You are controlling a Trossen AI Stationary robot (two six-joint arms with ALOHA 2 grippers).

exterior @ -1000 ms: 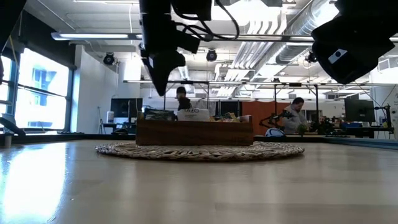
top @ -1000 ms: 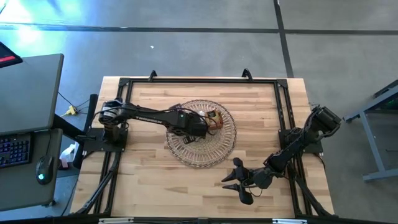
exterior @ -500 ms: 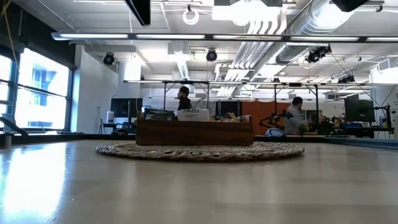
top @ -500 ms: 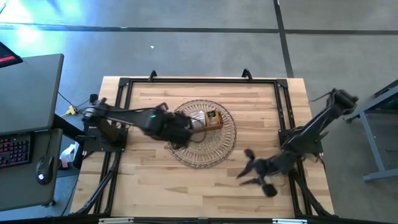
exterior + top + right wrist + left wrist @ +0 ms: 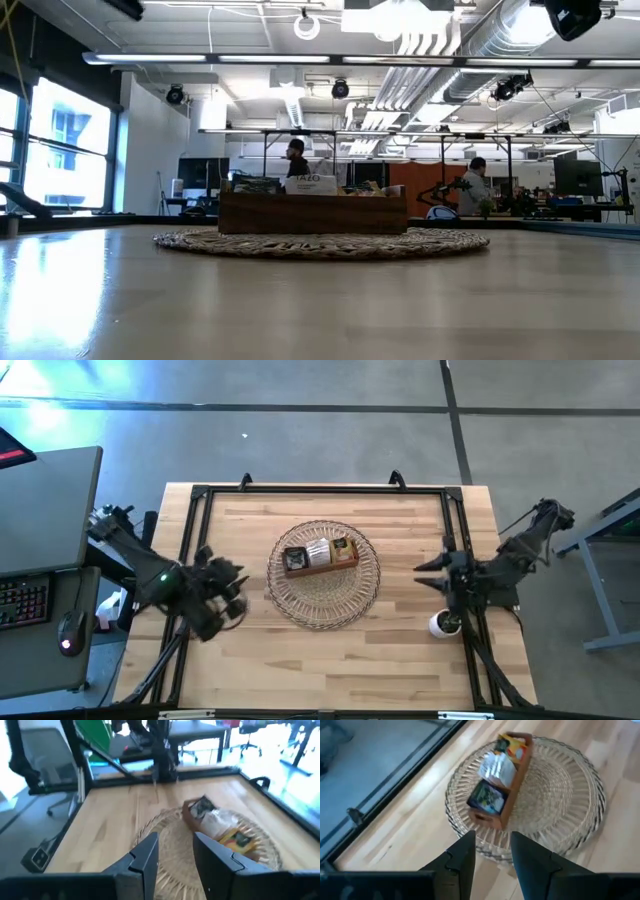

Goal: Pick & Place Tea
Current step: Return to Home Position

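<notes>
The tea sachets (image 5: 320,551) stand on edge in a brown wooden tray (image 5: 300,571), black ones at one end, white in the middle, orange at the other. The tray rests on a round wicker basket (image 5: 325,600) at the table's middle. In the left wrist view the sachets (image 5: 496,770) lie ahead of the fingers, as they do in the right wrist view (image 5: 220,822). The low view shows the tray (image 5: 312,213) side-on. My left gripper (image 5: 232,592) hangs open near the table's left edge, and my right gripper (image 5: 422,573) is open near the right edge. Both are well clear of the basket.
A black metal frame (image 5: 320,488) runs round the wooden table top (image 5: 250,660). A small white round thing (image 5: 443,625) sits by the right frame rail. A desk with keyboard and mouse stands beyond the left edge. People sit far off in the room behind.
My left gripper has pulled back from over the tray in the basket toward the table's left edge. My right gripper has swung from the near middle toward the right edge and farther back. Both have risen out of the low view. Tray, sachets and basket have stayed put.
</notes>
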